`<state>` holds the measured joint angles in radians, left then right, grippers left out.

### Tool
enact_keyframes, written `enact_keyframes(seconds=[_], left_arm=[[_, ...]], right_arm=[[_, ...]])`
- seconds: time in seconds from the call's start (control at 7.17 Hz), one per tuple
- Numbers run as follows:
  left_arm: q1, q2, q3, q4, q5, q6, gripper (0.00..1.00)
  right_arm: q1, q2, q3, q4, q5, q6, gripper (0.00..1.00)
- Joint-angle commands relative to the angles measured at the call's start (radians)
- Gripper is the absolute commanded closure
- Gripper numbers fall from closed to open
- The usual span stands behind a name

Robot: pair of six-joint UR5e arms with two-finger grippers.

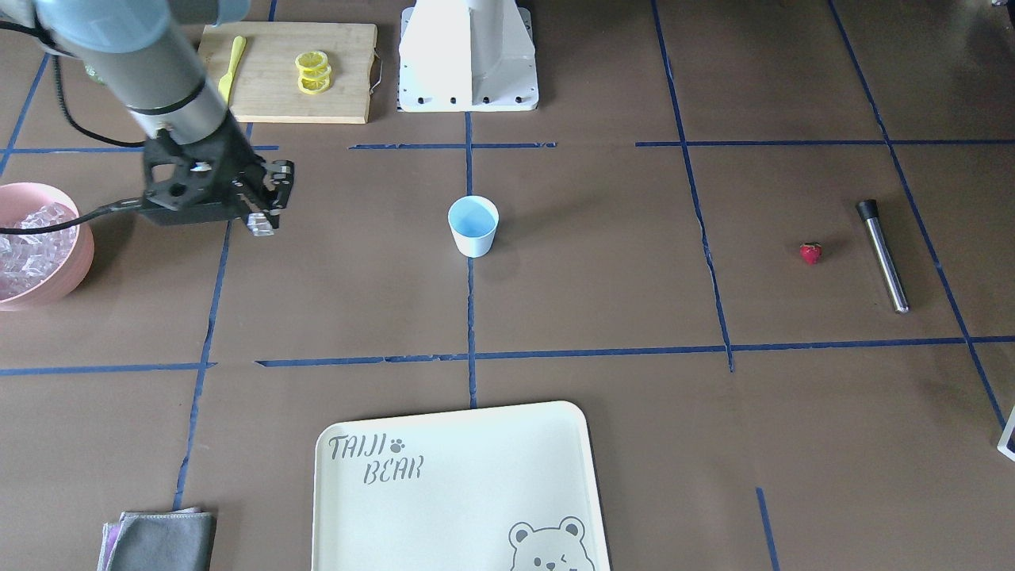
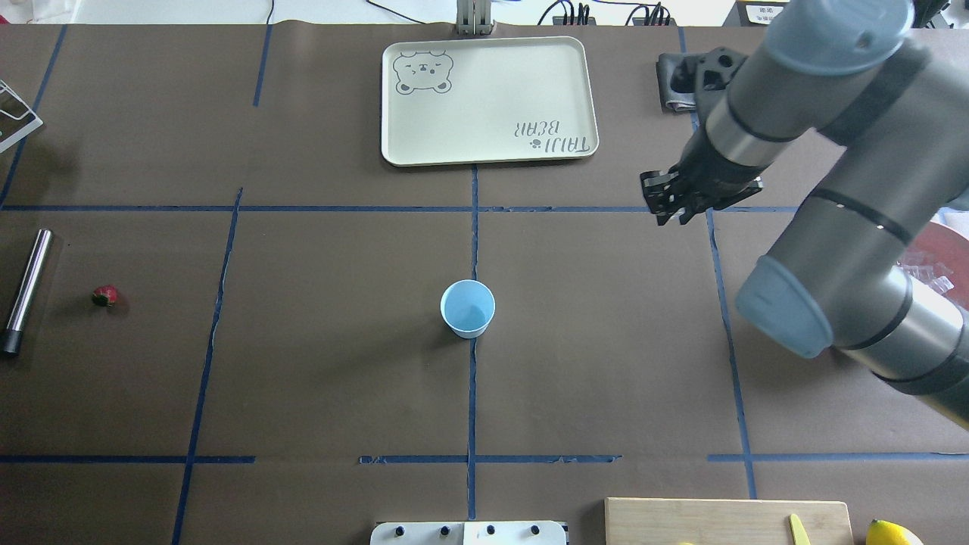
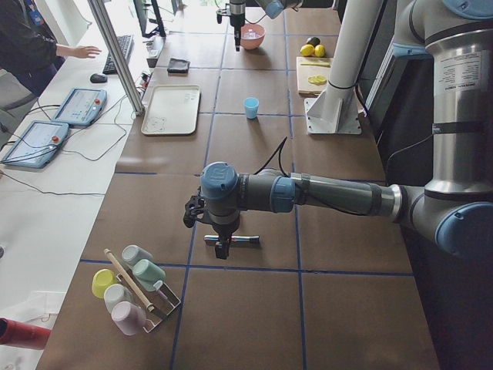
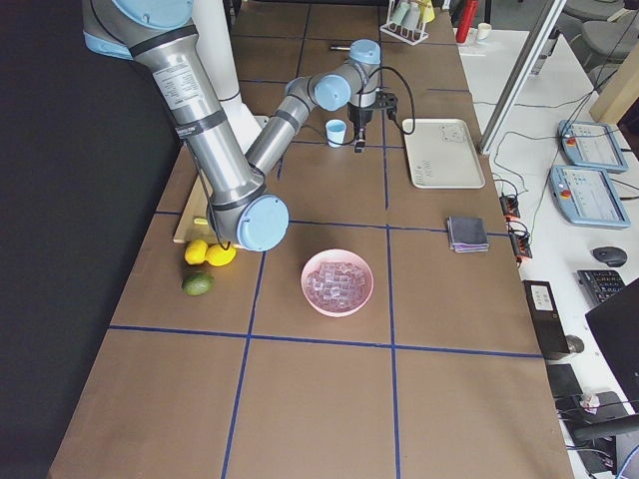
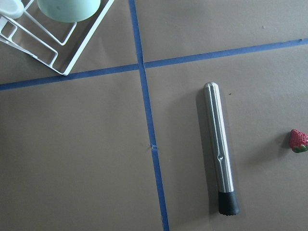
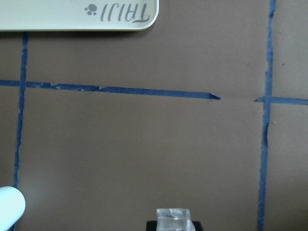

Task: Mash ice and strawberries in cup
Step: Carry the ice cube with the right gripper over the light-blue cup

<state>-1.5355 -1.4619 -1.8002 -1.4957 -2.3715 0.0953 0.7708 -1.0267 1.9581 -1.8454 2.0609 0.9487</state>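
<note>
The cup [image 2: 468, 308] stands upright mid-table, its light blue inside bare. My right gripper [image 2: 672, 214] hangs above the table, to the cup's right and farther from my base. It is shut on one clear cube of ice [image 6: 173, 219], which also glints at the fingertips [image 1: 262, 225]. More ice [image 1: 24, 246] fills the pink bowl [image 1: 84, 238]. The strawberry [image 2: 105, 295] lies far left beside a steel muddler [image 2: 25, 291]. My left gripper [image 3: 222, 247] hovers over that muddler [image 5: 219, 151]; it is wide open.
A cream bear tray [image 2: 488, 98] lies beyond the cup. Near my base sit a wooden board [image 1: 289, 71] with lemon slices [image 1: 313, 71] and a yellow knife [image 1: 231, 67]. A grey cloth [image 1: 162, 541] lies by the far edge; a cup rack [image 3: 135, 285] stands at the left end.
</note>
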Motion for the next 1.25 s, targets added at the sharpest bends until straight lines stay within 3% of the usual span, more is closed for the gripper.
enact_keyframes(seconds=[0.0, 0.28, 0.42, 0.84, 0.98, 1.12], left_arm=[[0.002, 0.0, 0.001, 0.0, 0.0, 0.0, 0.0], [0.002, -0.002, 0.007, 0.0, 0.0, 0.0, 0.0], [0.002, 0.0, 0.008, 0.0, 0.0, 0.0, 0.0], [0.002, -0.002, 0.013, -0.005, 0.0, 0.0, 0.0], [0.002, -0.002, 0.013, -0.006, -0.002, 0.0, 0.0], [0.003, -0.002, 0.013, -0.006, -0.002, 0.0, 0.0]], right_arm=[[-0.175, 0.226, -0.156, -0.006, -0.134, 0.248, 1.0], [-0.275, 0.4, -0.366, 0.009, -0.232, 0.375, 1.0], [-0.306, 0.419, -0.408, 0.046, -0.238, 0.393, 1.0], [-0.318, 0.393, -0.404, 0.046, -0.246, 0.381, 1.0], [-0.318, 0.38, -0.398, 0.048, -0.246, 0.38, 0.81], [-0.318, 0.361, -0.39, 0.049, -0.263, 0.389, 0.01]])
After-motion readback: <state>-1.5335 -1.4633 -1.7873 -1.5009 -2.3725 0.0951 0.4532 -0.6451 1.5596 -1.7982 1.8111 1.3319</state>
